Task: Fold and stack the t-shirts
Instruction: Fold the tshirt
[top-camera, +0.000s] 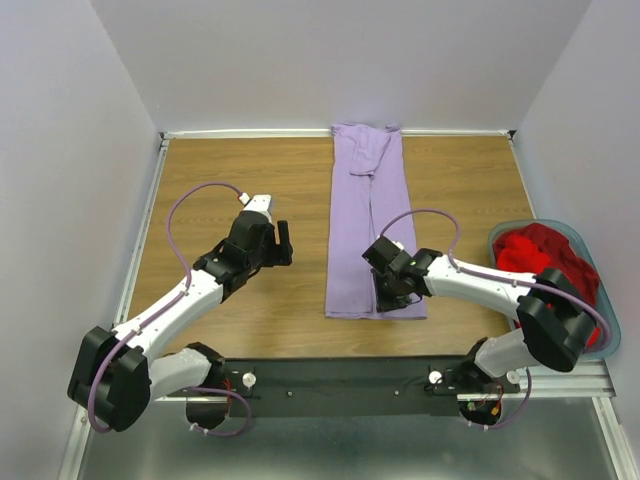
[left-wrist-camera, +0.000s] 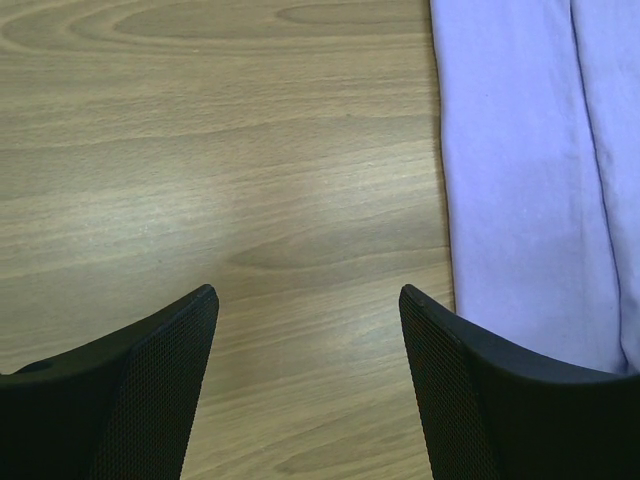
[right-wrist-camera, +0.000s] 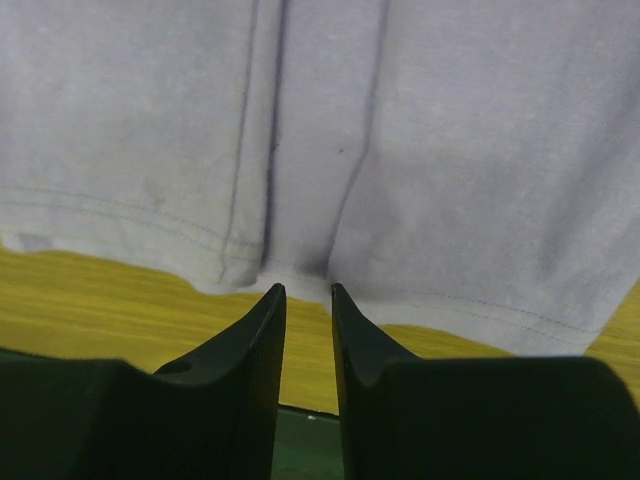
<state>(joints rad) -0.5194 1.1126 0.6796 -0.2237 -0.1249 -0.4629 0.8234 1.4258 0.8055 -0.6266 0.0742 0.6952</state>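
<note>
The lavender t-shirt (top-camera: 352, 220) lies folded into one long narrow strip down the middle of the worktop (top-camera: 230, 165); its far end reaches the far edge, while its near hem stops short of the near edge, with a band of bare wood in front of it; its long left edge runs straight, with open wood beyond it all the way to the left rim; on the right a narrower stretch of wood separates it from the teal basket (top-camera: 612, 335) at the right edge, where the red t-shirt (top-camera: 540, 258) sits bunched inside; the two shirts are well apart; the right hand (right-wrist-camera: 308, 290) is over the strip's near end, its fingers drawn almost together with only a slim gap, and their tips are right at the stitched hem beside a lengthwise fold; whether any cloth is caught between them I cannot tell; the left hand (left-wrist-camera: 308, 292) hangs over bare wood just left of the strip, fingers wide apart and holding nothing, with the shirt's left edge close by one finger; the worktop is light-brown wood grain inside a pale metal rim; a black rail (top-camera: 340, 375) along the near edge carries both arm bases; plain white walls (top-camera: 330, 60) close in the far, left and right sides
</note>
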